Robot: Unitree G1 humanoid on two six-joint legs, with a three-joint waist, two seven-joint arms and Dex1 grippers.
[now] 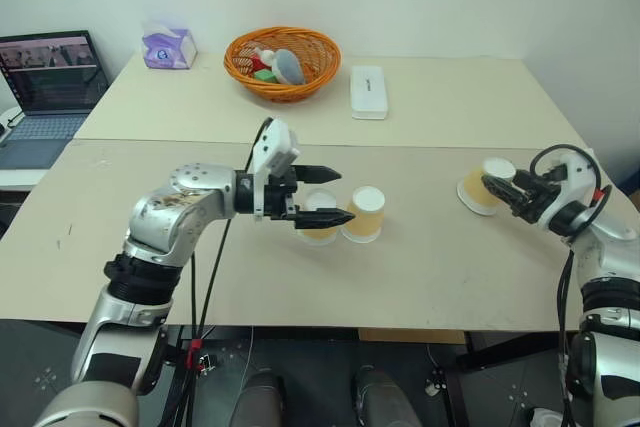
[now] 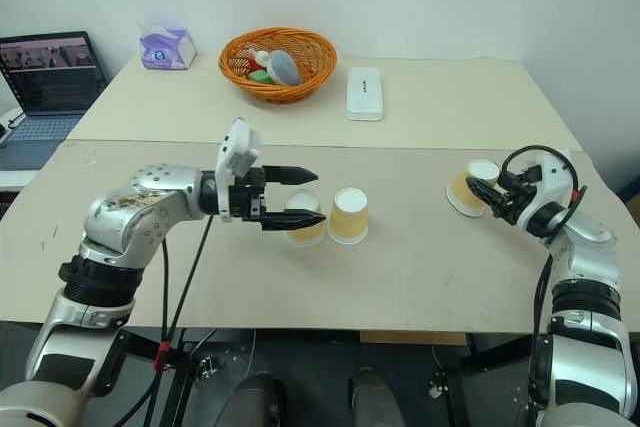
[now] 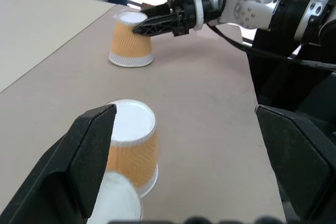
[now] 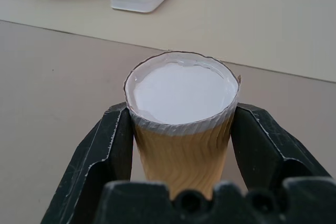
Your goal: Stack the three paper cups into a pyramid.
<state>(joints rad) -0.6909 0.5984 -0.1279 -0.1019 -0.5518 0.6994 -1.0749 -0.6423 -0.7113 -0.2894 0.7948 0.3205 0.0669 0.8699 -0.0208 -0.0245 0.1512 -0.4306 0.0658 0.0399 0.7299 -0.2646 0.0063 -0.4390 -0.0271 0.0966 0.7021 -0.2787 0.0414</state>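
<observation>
Left eye view, near cup (image 1: 320, 219) half-hidden (left jaws)

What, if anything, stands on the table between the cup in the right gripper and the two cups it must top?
Nothing visible does. The right gripper is shut on the third cup; bare table lies between it and the two upside-down cups. The open left gripper hovers beside those cups and could crowd the placing.
</observation>
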